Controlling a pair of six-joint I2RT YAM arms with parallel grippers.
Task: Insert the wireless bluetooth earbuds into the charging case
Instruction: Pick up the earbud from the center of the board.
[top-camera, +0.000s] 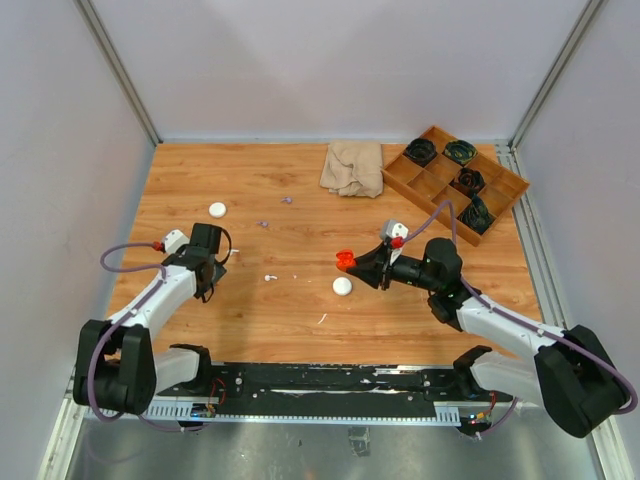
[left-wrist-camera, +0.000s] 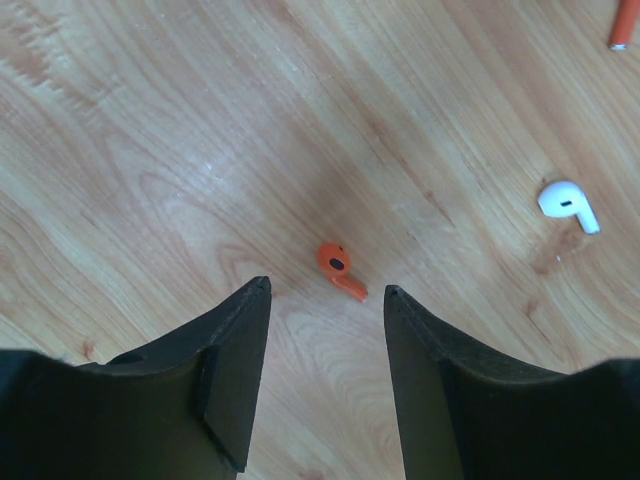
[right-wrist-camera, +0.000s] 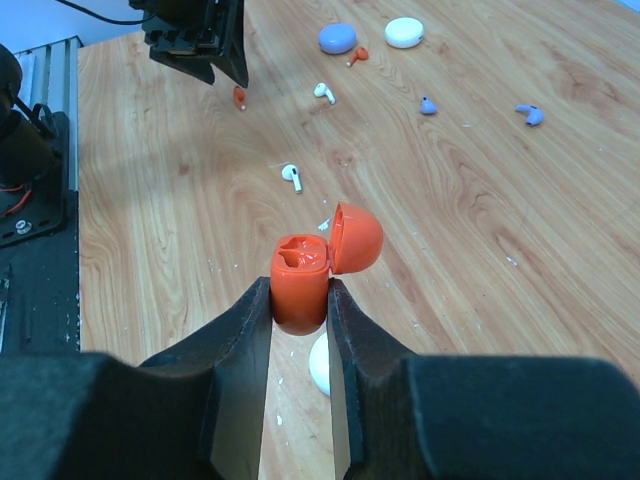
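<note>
My right gripper (right-wrist-camera: 300, 300) is shut on an orange charging case (right-wrist-camera: 300, 280), held above the table with its lid (right-wrist-camera: 357, 238) hinged open and both sockets bare; from the top view the case (top-camera: 346, 260) is mid-table. An orange earbud (left-wrist-camera: 338, 268) lies on the wood just ahead of my left gripper's (left-wrist-camera: 327, 288) tips. The left jaws stand apart with nothing between them. A white earbud (left-wrist-camera: 568, 203) lies to its right. More earbuds lie about: white ones (right-wrist-camera: 291, 176) (right-wrist-camera: 323, 93), an orange one (right-wrist-camera: 358, 54) and purple ones (right-wrist-camera: 428, 104) (right-wrist-camera: 530, 114).
A white round case (top-camera: 342, 286) sits under the held case, another white case (top-camera: 217, 209) at the left, and a purple case (right-wrist-camera: 338, 38) shows in the right wrist view. A beige cloth (top-camera: 352, 167) and a wooden divided tray (top-camera: 500, 185) lie at the back right.
</note>
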